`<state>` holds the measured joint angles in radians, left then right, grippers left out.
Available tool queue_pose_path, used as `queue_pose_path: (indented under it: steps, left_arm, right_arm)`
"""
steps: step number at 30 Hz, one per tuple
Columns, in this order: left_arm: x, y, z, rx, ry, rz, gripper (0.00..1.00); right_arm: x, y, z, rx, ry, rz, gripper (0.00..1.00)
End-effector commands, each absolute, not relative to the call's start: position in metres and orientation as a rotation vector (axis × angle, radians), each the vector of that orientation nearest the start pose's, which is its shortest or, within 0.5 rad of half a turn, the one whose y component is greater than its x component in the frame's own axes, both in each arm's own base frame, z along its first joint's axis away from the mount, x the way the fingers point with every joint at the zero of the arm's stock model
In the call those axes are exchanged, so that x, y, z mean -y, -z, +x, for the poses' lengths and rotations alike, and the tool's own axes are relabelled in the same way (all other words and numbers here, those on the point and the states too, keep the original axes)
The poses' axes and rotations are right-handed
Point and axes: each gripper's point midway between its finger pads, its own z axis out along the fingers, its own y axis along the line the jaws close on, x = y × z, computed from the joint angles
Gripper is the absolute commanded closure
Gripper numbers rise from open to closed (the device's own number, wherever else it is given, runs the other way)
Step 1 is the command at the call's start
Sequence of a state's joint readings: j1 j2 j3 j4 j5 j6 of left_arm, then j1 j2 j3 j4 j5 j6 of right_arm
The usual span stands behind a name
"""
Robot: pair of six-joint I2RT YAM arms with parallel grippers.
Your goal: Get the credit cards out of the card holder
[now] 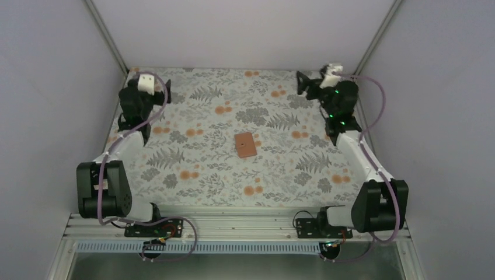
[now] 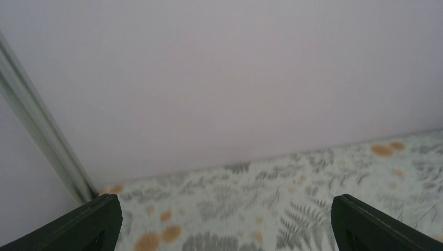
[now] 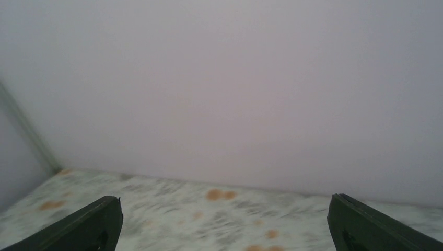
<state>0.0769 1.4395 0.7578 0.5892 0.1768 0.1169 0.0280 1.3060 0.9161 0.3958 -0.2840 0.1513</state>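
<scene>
Squarely in the middle of the floral desk [image 1: 192, 175] lies the brown card holder [image 1: 246, 144], flat and well apart from both claws; any cards in it are too small to make out. The left arm [image 1: 125, 146] reaches to the far left corner and the right arm [image 1: 356, 146] to the far right, both wrists facing the back wall. The left claw [image 2: 225, 209] and right claw [image 3: 224, 209] are each spread wide, holding and touching nothing.
</scene>
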Motion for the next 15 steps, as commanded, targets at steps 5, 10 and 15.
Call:
queue_pose_path:
  steps: [5,10,15]
  left_arm:
    - [0.005,-0.279,0.447,-1.944,0.076,0.238,0.00]
    - [0.013,-0.286,0.427,-1.975,0.113,0.280,0.00]
    - [0.024,-0.271,0.419,-2.005,0.169,0.334,0.00]
  right_arm:
    - [-0.201,-0.169,0.400,-2.348,-0.420,-0.238,0.01]
    - [-0.254,-0.108,0.357,-2.553,-0.250,-0.445,0.01]
    - [-0.292,-0.058,0.320,-2.689,-0.263,-0.638,0.01]
